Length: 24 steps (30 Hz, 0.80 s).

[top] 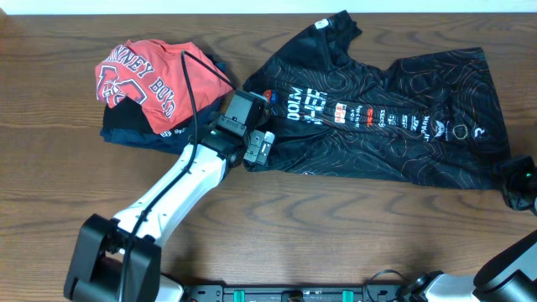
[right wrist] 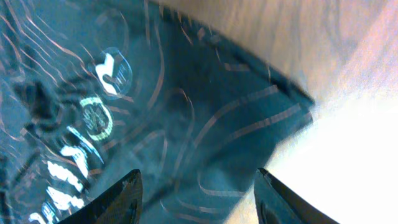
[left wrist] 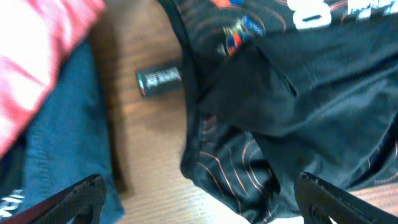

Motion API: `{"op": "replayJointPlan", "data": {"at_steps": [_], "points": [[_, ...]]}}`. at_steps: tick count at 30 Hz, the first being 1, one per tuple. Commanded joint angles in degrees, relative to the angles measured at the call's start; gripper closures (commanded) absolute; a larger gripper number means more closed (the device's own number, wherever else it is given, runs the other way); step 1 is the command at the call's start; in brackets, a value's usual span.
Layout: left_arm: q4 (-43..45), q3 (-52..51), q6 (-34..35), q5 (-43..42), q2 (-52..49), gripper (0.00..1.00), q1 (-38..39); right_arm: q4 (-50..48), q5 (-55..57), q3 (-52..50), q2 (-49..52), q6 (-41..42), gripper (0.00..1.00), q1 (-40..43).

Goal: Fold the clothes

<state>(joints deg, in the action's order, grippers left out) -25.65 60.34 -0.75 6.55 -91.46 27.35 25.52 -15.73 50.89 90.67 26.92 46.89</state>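
Note:
The clothes, a black jersey [top: 394, 117] with thin wavy lines and white lettering, lie spread flat across the middle and right of the table. My left gripper [top: 256, 144] hovers over the jersey's left edge. In the left wrist view this gripper [left wrist: 202, 200] is wide open, with the rumpled jersey hem [left wrist: 249, 168] below it and nothing between the fingers. My right gripper [top: 518, 180] is at the jersey's lower right corner. It [right wrist: 199, 200] is open above that corner of cloth [right wrist: 205, 124], gripping nothing.
A red T-shirt [top: 155, 75] with white lettering lies on a folded navy garment [top: 134, 130] at the back left, close to the left arm. A small black cylinder [left wrist: 158, 81] lies on the wood between the navy garment and the jersey.

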Motion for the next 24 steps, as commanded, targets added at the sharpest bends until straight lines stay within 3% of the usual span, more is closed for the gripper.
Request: {"op": "replayJointPlan", "data": {"at_steps": [1,4,7,10,16,17,19,22,24], "points": [[-1.22,-1.05,1.11,-5.35,-2.01,0.02,-0.44,2.36,2.19,0.83,0.44,-0.85,0.44,-0.46],[-2.4,-0.98,1.07,-12.15,-1.73,0.02,-0.39,3.65,0.09,0.81,0.44,-0.85,0.45,-0.48],[-2.14,-0.83,1.05,-17.79,-0.22,0.02,-0.39,3.32,-8.9,0.81,0.44,-2.6,0.5,-0.5],[-2.23,1.07,1.07,-17.9,1.9,0.02,-0.59,2.27,-14.58,0.85,0.39,-6.71,0.53,-1.33],[-2.82,6.14,1.33,-17.9,2.6,0.02,-2.25,4.96,-14.19,2.43,0.39,-6.82,0.51,-4.02],[-3.34,6.12,1.33,-17.88,2.51,0.02,-2.45,6.62,-12.52,2.58,0.39,-6.78,0.47,-4.39],[-6.05,6.1,2.67,-17.9,1.49,0.02,-2.86,11.02,-6.03,2.58,0.42,-5.42,0.24,-4.55],[-9.29,5.25,3.67,-17.86,-0.85,0.02,-2.86,15.43,6.6,2.56,0.42,-5.11,0.21,-4.52],[-9.46,4.28,3.91,-17.66,-3.15,0.02,-2.86,15.43,9.09,2.56,0.42,-5.05,0.22,-4.46]]}}
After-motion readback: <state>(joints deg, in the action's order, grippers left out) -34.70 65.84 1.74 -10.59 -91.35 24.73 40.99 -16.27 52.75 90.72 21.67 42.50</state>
